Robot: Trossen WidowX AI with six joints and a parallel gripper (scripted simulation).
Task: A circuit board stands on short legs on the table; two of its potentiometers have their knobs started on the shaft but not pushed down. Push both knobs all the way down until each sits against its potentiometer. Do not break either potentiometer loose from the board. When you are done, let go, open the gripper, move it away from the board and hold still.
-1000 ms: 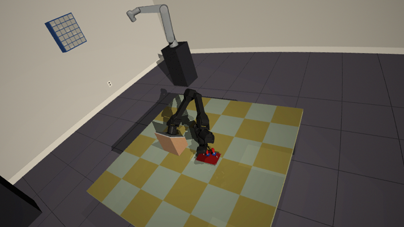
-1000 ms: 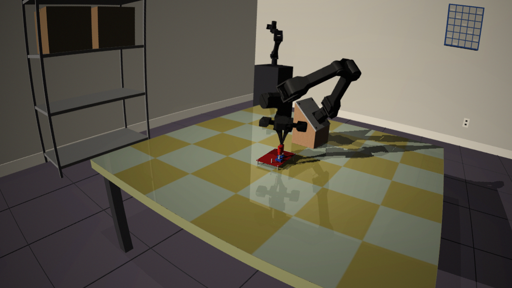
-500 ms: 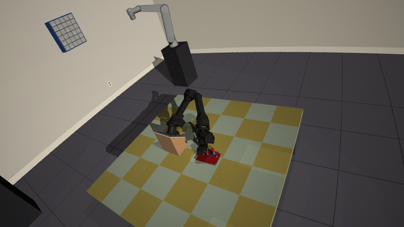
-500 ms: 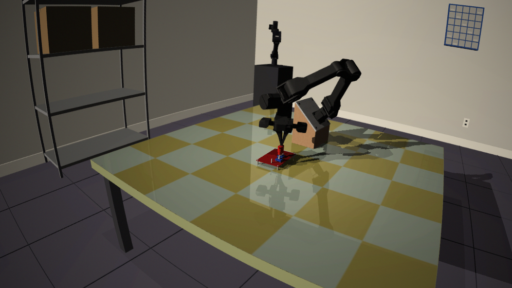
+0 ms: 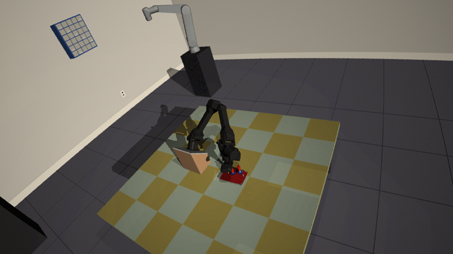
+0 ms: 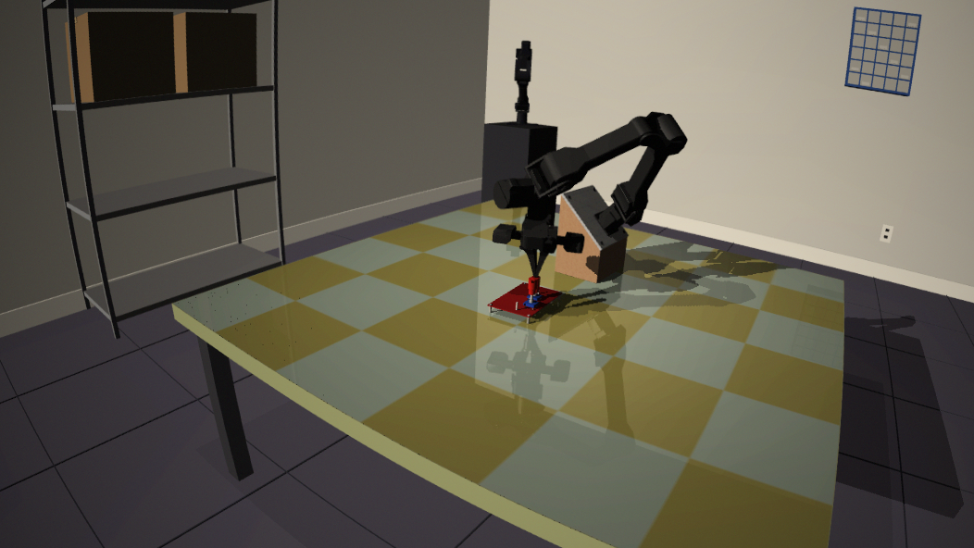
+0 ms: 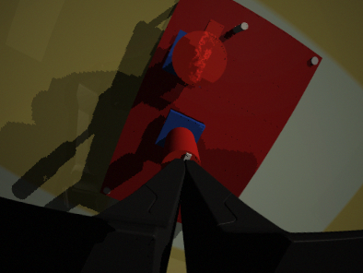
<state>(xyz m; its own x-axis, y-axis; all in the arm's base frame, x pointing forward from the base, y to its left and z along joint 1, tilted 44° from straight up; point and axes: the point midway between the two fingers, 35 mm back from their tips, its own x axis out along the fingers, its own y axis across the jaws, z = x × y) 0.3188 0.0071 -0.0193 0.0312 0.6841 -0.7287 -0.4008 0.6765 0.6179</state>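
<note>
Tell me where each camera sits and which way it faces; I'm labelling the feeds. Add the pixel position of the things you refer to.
Top: high above the table (image 5: 247, 220) (image 6: 613, 402), looking obliquely down; shows the black arm (image 5: 223, 117) (image 6: 613, 146) on its wedge-shaped mount (image 5: 189, 162) (image 6: 579, 252).
Exterior: beyond a table edge, looking across and slightly down at the arm; shows arm and gripper (image 6: 535, 275) (image 7: 181, 169).
Wrist: on the arm near the gripper, facing past the fingertips; shows gripper fingers and the red circuit board.
Top and exterior share the blue wall grid (image 5: 79, 34) (image 6: 883, 51).
</note>
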